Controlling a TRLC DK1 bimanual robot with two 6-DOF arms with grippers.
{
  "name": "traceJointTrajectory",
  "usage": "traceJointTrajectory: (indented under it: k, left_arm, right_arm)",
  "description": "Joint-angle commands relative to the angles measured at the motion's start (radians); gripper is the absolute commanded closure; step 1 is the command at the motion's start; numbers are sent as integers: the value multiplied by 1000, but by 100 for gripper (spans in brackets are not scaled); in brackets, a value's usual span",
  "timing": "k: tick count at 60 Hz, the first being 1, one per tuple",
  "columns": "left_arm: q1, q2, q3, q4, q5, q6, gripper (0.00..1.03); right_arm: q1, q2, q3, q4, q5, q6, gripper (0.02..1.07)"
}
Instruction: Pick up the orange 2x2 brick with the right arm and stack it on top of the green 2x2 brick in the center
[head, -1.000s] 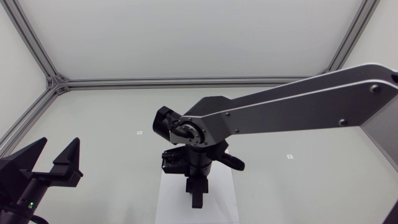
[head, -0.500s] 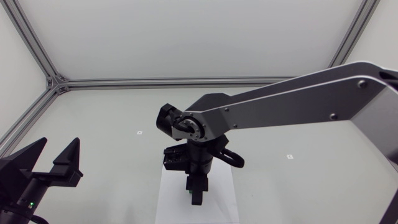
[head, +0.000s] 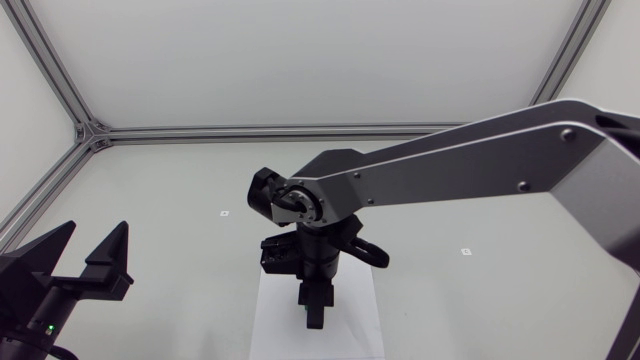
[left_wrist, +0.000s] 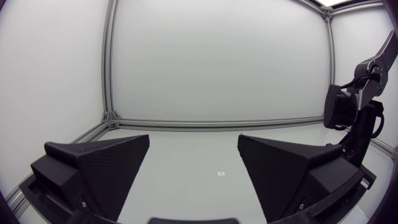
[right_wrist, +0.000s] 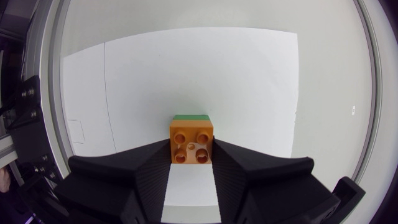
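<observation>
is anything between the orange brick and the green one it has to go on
Nothing visible. The orange 2x2 brick, gripped in the right gripper, sits directly against the green 2x2 brick, whose edge shows just past it over the white paper sheet. No gap or object shows between them.

Matte black right hand (right_wrist: 191, 154), orange brick (right_wrist: 191, 140), green brick (right_wrist: 190, 117), white sheet (right_wrist: 236, 74), silver-grey arm (head: 470, 165) with black joints (head: 268, 190).

A pale grey table (head: 180, 190) carries a white sheet of paper (head: 275, 325) lying flat near its middle. Two small square marks sit on the bare surface, one (head: 224, 213) to the sheet's left and another (head: 466, 251) to its right, both well apart from it.
</observation>
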Motion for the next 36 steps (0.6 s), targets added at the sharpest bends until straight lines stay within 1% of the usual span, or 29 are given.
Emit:
traceJointTrajectory:
  k: [1, 24, 36]
  left_arm:
    - [3, -8, -41, -15, 4, 13, 4]
    - [3, -8, -41, -15, 4, 13, 4]
    - [3, -8, -41, -15, 4, 13, 4]
  right_arm:
    - [-9, 130, -76, -14, 40, -10, 101]
    - [-24, 144, -70, -11, 30, -76, 101]
    - [-7, 141, -84, 6, 28, -91, 101]
